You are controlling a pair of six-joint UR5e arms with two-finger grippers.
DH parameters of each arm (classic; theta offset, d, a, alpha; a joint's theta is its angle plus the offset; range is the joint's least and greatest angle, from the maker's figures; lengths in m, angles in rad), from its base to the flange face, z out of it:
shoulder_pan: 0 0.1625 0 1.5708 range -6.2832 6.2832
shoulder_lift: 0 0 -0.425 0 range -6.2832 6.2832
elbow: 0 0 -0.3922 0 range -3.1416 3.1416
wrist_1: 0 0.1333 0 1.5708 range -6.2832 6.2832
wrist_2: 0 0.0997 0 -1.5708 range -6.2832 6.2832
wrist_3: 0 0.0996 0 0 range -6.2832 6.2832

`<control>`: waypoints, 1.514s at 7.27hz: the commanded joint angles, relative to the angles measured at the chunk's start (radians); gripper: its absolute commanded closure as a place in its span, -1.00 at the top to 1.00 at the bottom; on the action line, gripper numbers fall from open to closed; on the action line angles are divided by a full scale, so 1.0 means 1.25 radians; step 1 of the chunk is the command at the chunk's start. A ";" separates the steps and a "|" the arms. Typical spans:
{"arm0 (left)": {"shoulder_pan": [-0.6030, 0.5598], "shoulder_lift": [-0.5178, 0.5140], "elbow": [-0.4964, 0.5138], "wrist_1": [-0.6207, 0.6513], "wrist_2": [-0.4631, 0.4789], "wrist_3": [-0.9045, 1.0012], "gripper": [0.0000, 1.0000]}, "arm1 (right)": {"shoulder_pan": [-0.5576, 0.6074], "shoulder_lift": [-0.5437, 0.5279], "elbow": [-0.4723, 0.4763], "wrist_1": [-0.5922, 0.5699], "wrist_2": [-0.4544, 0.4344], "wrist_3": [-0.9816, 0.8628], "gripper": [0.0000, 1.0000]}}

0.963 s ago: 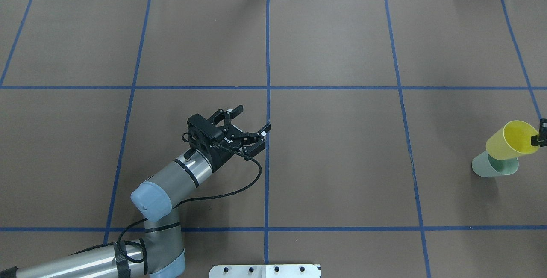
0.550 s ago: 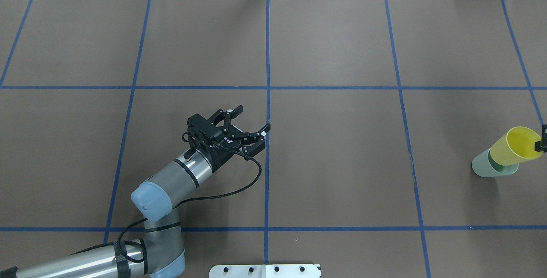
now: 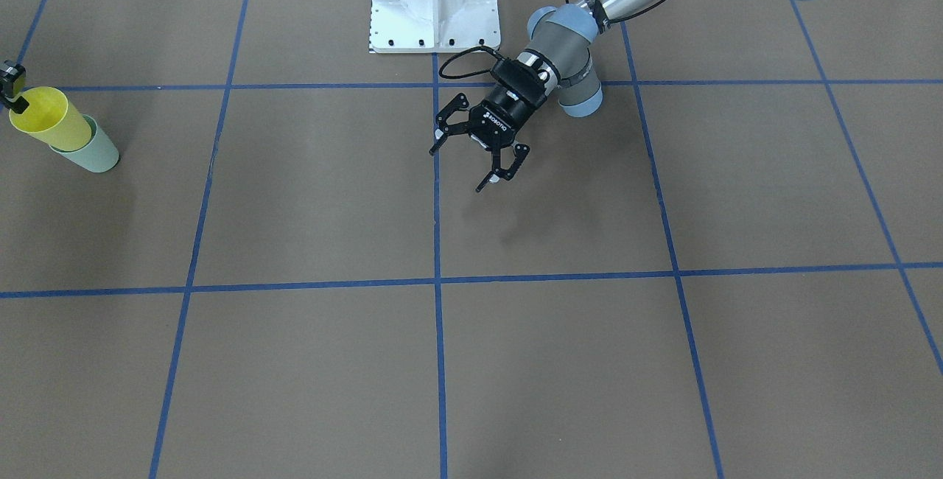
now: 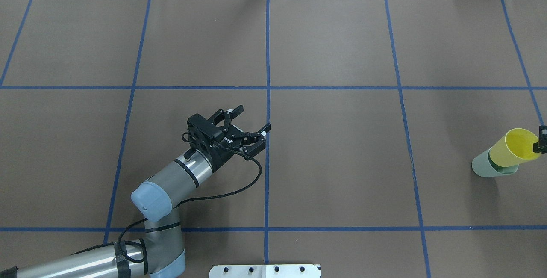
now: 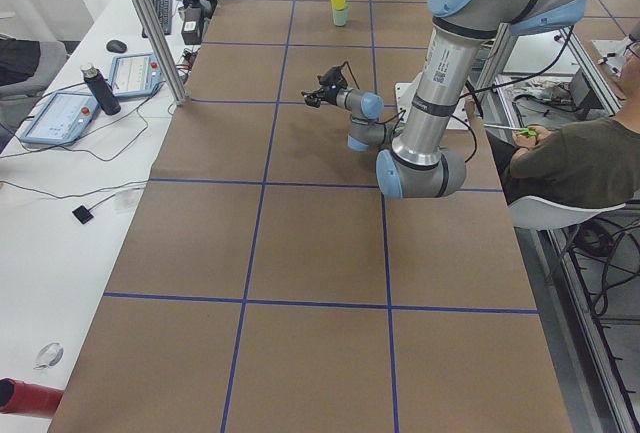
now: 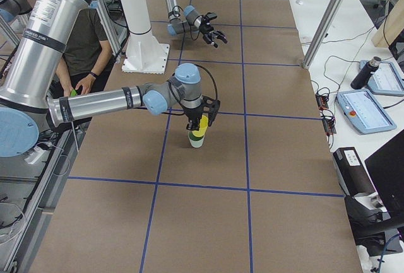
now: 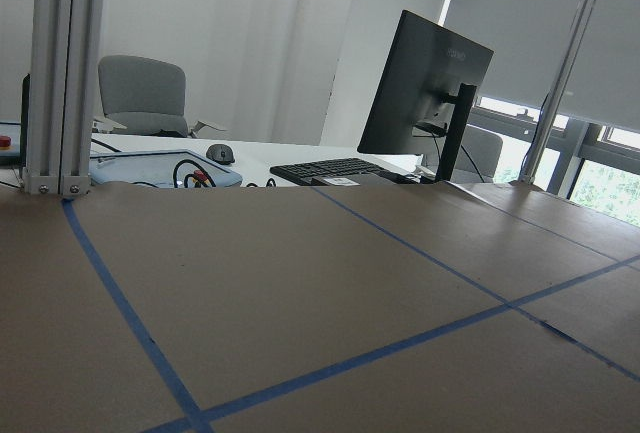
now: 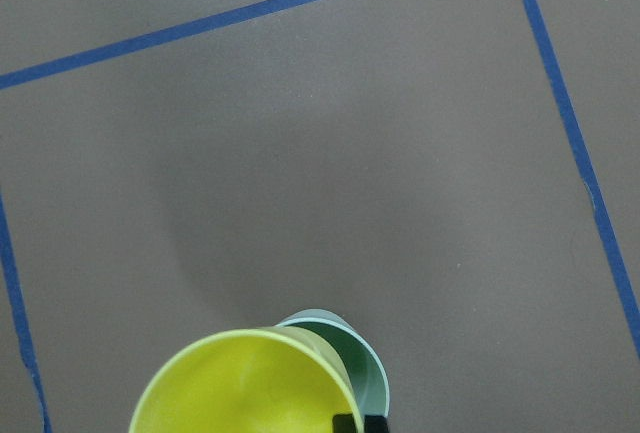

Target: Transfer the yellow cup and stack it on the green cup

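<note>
We see a brown desk, blue tape lines, left fingers spread apart mid-desk, bright yellow cup tilted inside the green cup at the right edge, right fingers clamped on its rim.

Right end effector mostly beyond frame edge.
</note>
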 commanded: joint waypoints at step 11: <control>-0.256 0.006 0.103 0.282 -0.159 -0.193 0.99 | 0.053 0.197 -0.135 0.003 -0.001 -0.004 1.00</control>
